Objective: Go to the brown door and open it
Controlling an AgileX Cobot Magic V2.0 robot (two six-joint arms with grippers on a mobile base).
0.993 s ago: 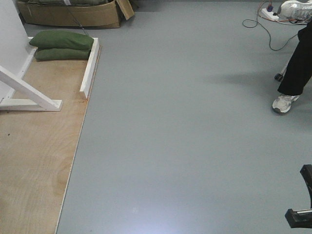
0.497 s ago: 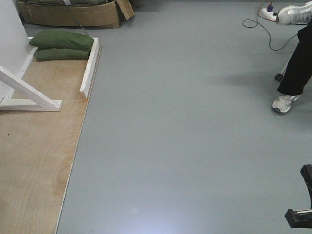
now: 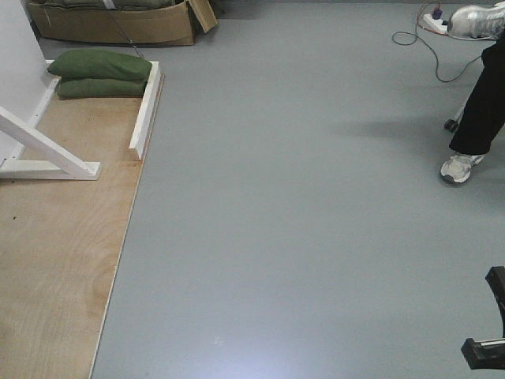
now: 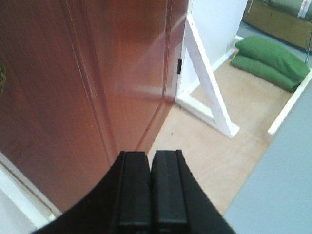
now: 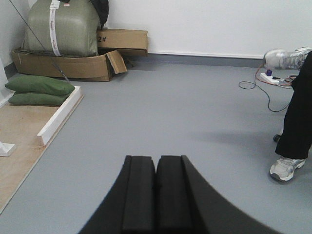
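**Status of jaws.** My left jaws are clenched, the pads pressed flat together with nothing between them. My right jaws are clenched the same way and also hold nothing.

**Location of task object.** The brown door (image 4: 73,73) stands directly ahead of my left jaws and extends to their left, near but not touching. A sliver of brass-coloured hardware (image 4: 1,75) shows far to the left of the jaws, at the edge of the view. It is too cropped to tell whether it is a handle or a lock. Ahead and to the right of the left jaws stands a white frame brace (image 4: 207,83) on the plywood floorboard (image 4: 219,161), with green sandbags (image 4: 273,61) beyond it. My right jaws point away from the door, over open grey floor (image 5: 195,112). A person's leg (image 5: 297,117) is well off to their right.

**Progress.**
1. Approach: judged largely done for the left side, since the door fills most of that view.
2. Contact with the hardware: not yet made.
3. Opening: not yet done. The door appears to sit in line with its frame.

**Outstanding.** Bring the left jaws leftward to the hardware, operate it, and swing the door.
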